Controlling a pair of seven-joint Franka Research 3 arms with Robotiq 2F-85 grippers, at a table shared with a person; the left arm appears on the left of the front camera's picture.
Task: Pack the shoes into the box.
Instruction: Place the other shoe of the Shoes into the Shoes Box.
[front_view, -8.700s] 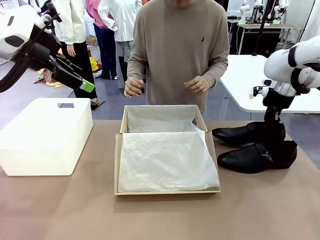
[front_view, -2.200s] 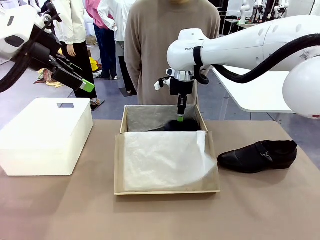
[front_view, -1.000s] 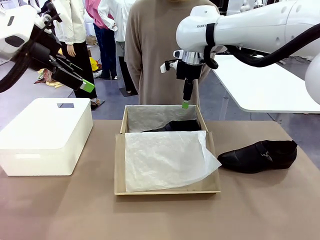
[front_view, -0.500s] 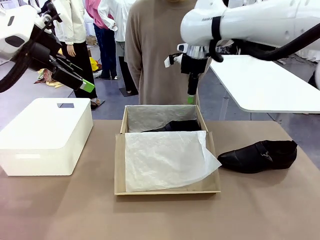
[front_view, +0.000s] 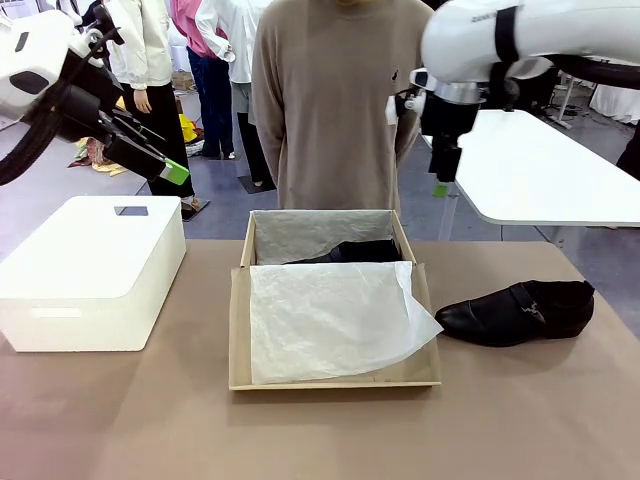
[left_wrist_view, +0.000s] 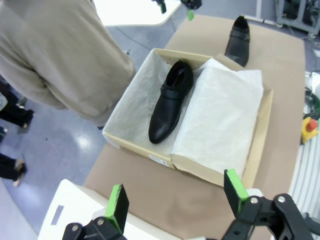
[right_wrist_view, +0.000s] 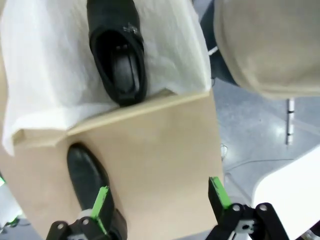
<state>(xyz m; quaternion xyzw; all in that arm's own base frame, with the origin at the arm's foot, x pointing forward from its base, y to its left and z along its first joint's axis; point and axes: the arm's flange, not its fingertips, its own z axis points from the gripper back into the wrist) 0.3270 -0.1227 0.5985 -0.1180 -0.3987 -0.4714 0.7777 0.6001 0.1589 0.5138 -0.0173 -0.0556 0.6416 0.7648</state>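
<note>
Front view: right gripper (front_view: 441, 186) hangs high beyond the box's (front_view: 237, 330) far right corner. The boxed shoe (front_view: 352, 251) lies on tissue at the far end. The loose shoe (front_view: 515, 310) lies on the table (front_view: 320, 430) just right of the box.

Left wrist view: left gripper (left_wrist_view: 176, 195) spread wide, empty.

Right wrist view: right gripper (right_wrist_view: 160, 197) spread, empty, with the 2 shoes below.

The front camera looks low across the counter (front_view: 320, 440) at the person (front_view: 335, 100). Both wrist cameras look down from high, sharing the shoebox (left_wrist_view: 140, 151), the boxed shoe (left_wrist_view: 170, 102) and the loose shoe (left_wrist_view: 238, 40).
</note>
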